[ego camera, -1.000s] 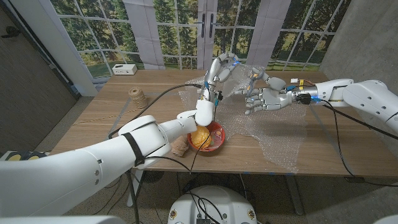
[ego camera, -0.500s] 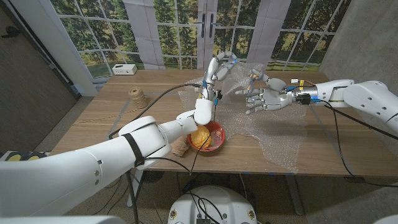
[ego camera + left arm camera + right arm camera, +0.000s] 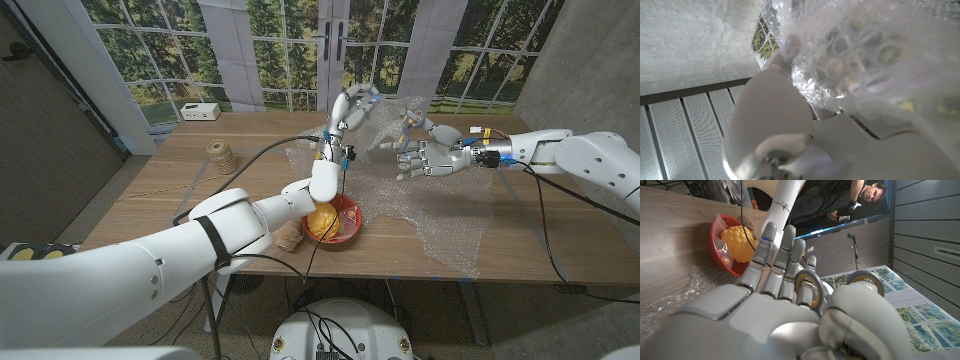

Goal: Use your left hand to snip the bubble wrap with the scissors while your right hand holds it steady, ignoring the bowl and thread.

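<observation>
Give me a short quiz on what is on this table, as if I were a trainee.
1. True or false: the bowl is empty.
2. The thread is: A) in the bowl, B) on the bare table, apart from the bowl, C) on the plastic sheet.
3. Fill in: the left hand and right hand are raised close together over a clear sheet of ____.
Key: 1 false, a yellow thing is in it. 2 B. 3 bubble wrap.

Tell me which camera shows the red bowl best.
The head view: the red bowl sits whole at the table's near edge, a yellow object inside it. The right wrist view catches it partly behind that hand's fingers. The left wrist view gives bubble wrap instead.
</observation>
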Robot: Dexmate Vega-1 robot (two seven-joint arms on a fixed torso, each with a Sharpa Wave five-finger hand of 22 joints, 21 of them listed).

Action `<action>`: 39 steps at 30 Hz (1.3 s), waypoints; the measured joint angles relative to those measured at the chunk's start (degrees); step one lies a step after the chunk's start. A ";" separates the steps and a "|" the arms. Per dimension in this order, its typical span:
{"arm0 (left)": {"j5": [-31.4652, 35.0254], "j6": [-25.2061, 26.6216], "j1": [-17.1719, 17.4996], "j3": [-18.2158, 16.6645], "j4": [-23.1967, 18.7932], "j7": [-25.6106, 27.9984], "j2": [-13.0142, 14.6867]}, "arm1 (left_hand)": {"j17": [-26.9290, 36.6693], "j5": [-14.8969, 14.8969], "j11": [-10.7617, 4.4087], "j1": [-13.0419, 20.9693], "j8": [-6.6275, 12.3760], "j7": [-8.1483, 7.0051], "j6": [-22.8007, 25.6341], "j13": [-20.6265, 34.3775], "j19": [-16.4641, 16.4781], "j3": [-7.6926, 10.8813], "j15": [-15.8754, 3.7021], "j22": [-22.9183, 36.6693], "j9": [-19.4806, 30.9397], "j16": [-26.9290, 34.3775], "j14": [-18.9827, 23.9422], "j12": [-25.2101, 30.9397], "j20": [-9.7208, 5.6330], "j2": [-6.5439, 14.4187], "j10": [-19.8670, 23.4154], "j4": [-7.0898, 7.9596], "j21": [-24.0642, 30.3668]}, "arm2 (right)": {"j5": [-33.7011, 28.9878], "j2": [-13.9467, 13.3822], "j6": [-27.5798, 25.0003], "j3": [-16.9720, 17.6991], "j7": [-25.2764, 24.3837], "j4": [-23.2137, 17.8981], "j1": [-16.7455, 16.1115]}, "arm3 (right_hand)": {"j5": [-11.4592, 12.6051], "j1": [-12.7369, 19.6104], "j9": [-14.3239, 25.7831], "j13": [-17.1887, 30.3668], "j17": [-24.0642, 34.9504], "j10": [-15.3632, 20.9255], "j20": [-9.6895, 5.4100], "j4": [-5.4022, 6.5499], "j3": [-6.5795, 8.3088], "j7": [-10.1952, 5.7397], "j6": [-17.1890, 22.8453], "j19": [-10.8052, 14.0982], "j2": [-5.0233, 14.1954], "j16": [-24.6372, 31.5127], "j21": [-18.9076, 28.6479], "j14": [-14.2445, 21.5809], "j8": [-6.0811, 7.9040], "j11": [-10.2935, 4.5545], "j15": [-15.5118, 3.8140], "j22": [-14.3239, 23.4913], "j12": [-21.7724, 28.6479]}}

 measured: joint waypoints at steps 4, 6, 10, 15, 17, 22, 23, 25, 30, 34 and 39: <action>0.88 -0.78 0.10 0.00 -0.09 1.09 0.33 | -0.23 0.00 0.00 0.07 0.00 0.00 0.00 0.00 0.00 0.00 0.00 0.00 -0.27 0.00 0.00 0.00 0.00 0.07 0.00 0.00 -0.01 | 0.29 0.21 0.00 0.34 -0.54 0.16 -0.19 | 0.00 -0.01 0.00 0.49 0.27 -0.03 0.00 0.00 0.00 0.01 0.01 0.00 0.00 0.00 0.00 -0.03 -0.55 -0.03 -0.01 0.00 0.00; 0.88 -0.78 0.11 0.04 -0.14 1.09 0.50 | -0.26 0.00 0.00 0.07 0.00 0.00 0.00 0.00 0.00 0.00 0.00 0.00 -0.27 0.00 0.00 0.00 0.00 0.07 0.00 0.00 -0.01 | 0.33 0.21 0.00 0.34 -0.69 0.16 -0.19 | 0.00 -0.01 0.00 0.65 0.28 -0.25 0.00 0.00 0.00 0.09 0.10 0.00 0.01 0.00 0.00 -0.15 -0.62 -0.25 -0.12 0.00 0.01; 1.97 -1.34 0.13 0.16 -0.19 2.50 0.70 | -0.27 0.00 0.00 0.07 0.00 0.00 0.00 0.04 0.00 0.00 0.00 0.27 -0.53 0.00 0.00 0.00 0.00 0.07 0.00 0.00 0.00 | 0.43 0.70 0.02 0.57 -1.05 0.75 -0.19 | 0.00 0.71 0.00 0.06 0.27 -0.26 0.00 -0.06 -0.04 0.09 0.10 0.00 0.59 0.00 0.00 -0.25 -0.63 -0.26 -0.21 0.00 0.02; 2.62 -1.48 0.12 0.48 -0.21 3.31 0.85 | -0.41 0.00 0.30 0.07 0.00 -0.01 0.00 0.16 0.00 0.00 0.01 0.29 -0.53 -0.01 -0.01 0.00 0.00 0.07 -0.31 0.00 -0.42 | 1.02 0.92 0.48 1.31 -2.34 0.87 -0.67 | 0.00 5.74 0.00 -0.05 0.98 0.17 -0.75 -2.36 1.50 -0.33 1.99 0.26 1.65 1.45 0.05 1.13 -0.26 -0.63 -0.31 0.21 0.59; 2.74 -1.49 0.12 0.57 -0.21 3.40 0.86 | -0.41 0.00 0.30 0.07 0.00 -0.01 0.00 0.16 0.00 0.00 0.09 0.29 -0.53 -0.02 -0.10 0.00 0.00 0.07 -0.31 0.00 -0.41 | 1.40 0.95 0.58 1.60 -3.13 0.87 -0.95 | -0.05 7.83 -0.01 -0.05 1.28 0.97 -1.35 -3.30 2.43 -0.95 3.22 0.28 2.40 1.87 0.47 1.68 0.06 -0.95 -0.61 0.63 0.93; 3.06 -1.50 0.09 0.94 -0.21 3.81 0.89 | -0.38 0.00 0.30 0.07 0.00 -0.01 0.00 0.16 0.00 0.00 0.09 0.29 -0.80 -0.02 -0.10 0.00 0.00 0.06 -0.31 0.00 -0.63 | 2.37 1.03 0.98 3.05 -5.35 0.71 -2.29 | -0.67 12.07 0.26 0.32 2.04 1.81 -2.68 -5.43 4.10 -0.94 6.70 0.18 3.78 2.32 1.33 2.88 0.09 -1.41 -0.84 1.51 1.89; 3.06 -1.50 0.06 1.02 -0.21 3.81 0.89 | -0.35 0.00 0.30 0.07 0.00 -0.01 0.00 0.16 0.00 0.00 0.09 0.29 -0.80 -0.02 -0.10 0.00 0.00 0.06 -0.31 0.00 -0.63 | 2.48 1.06 1.02 3.39 -5.62 0.68 -2.59 | -0.82 12.56 0.27 0.36 2.24 1.95 -2.90 -5.73 4.40 -1.07 7.19 0.39 4.08 2.33 1.49 2.97 0.09 -1.55 -0.92 1.63 2.14; 3.50 -1.49 -0.07 1.32 -0.21 4.39 0.95 | -0.34 0.00 0.30 0.06 0.00 -0.01 0.00 0.12 0.00 0.00 0.09 0.29 -0.80 -0.02 -0.10 0.00 0.00 0.06 -0.31 0.00 -0.63 | 2.69 1.11 1.12 3.71 -6.19 0.64 -2.91 | -1.10 13.43 0.27 0.32 2.63 2.76 -3.10 -6.18 4.85 -1.47 8.23 0.59 4.54 2.56 1.99 3.39 0.08 -1.94 -1.11 1.88 2.34; 4.28 -1.26 -0.36 2.11 -0.21 5.45 1.06 | -0.34 0.00 0.30 0.06 0.13 0.29 -0.30 0.16 0.00 0.00 0.10 0.24 -0.79 -0.03 -0.10 0.00 0.00 0.06 -0.31 0.00 -0.63 | 3.39 1.25 1.22 4.52 -8.05 0.54 -3.57 | -1.55 15.48 0.27 0.30 3.64 4.11 -3.91 -7.17 5.82 -2.09 9.85 0.79 5.36 2.79 2.70 4.09 0.27 -2.25 -1.21 2.46 3.13; 4.64 -1.12 -0.57 2.64 -0.21 5.97 1.19 | -0.48 0.00 0.50 0.06 0.22 0.59 0.02 0.16 0.00 0.00 0.19 0.27 -0.79 0.21 -0.21 0.00 0.00 0.06 -0.11 0.01 -0.85 | 3.76 1.29 1.17 4.74 -9.10 0.53 -3.74 | -2.00 19.76 0.58 0.67 4.99 4.39 -5.37 -8.97 8.88 -2.97 11.98 -0.03 6.56 2.82 4.01 4.27 0.50 -2.15 -1.13 3.34 3.92; 4.95 -0.95 -0.72 3.02 -0.18 6.70 1.30 | -0.68 0.00 0.50 0.06 0.22 0.59 0.02 0.16 0.00 0.00 0.18 0.27 -1.06 0.21 -0.23 0.00 0.00 0.06 -0.11 0.01 -0.85 | 4.28 1.34 0.59 5.36 -11.02 0.17 -4.16 | -3.60 24.13 1.43 1.07 6.57 4.40 -7.06 -9.84 15.99 -4.31 15.47 -0.93 6.66 2.81 6.07 5.97 1.00 -2.14 -1.60 4.48 4.80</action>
